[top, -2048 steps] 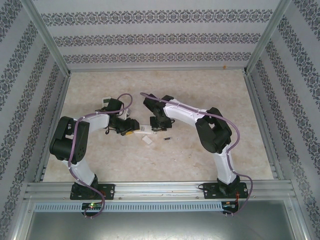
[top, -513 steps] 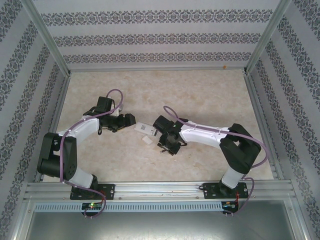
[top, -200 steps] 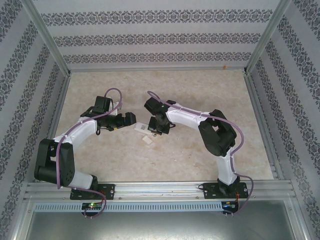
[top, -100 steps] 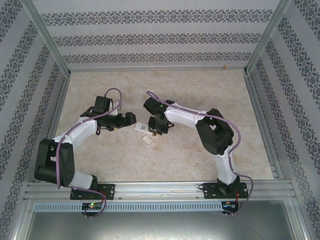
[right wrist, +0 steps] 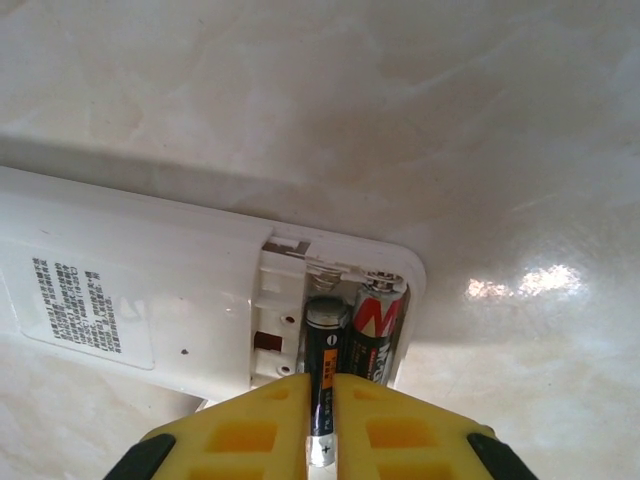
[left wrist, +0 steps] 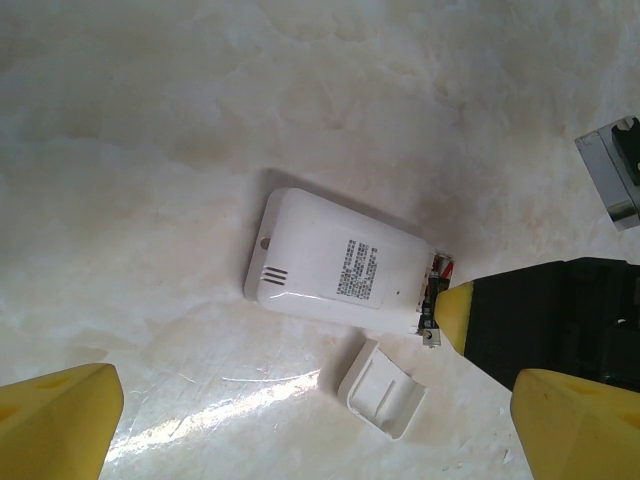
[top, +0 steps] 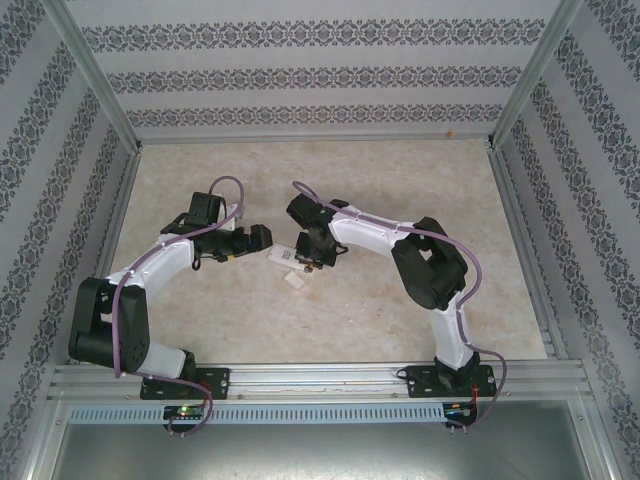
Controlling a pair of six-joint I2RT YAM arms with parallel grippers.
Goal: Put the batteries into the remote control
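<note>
Battery apparently crosswise in remote

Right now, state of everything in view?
Remote: face down, bay open.
Cover: off, on table beside remote.
Red battery: lying in bay.
Dark battery: in bay, seating unclear.
Left jaws: wide open, empty.
Right jaws: nearly shut over dark battery.
</note>
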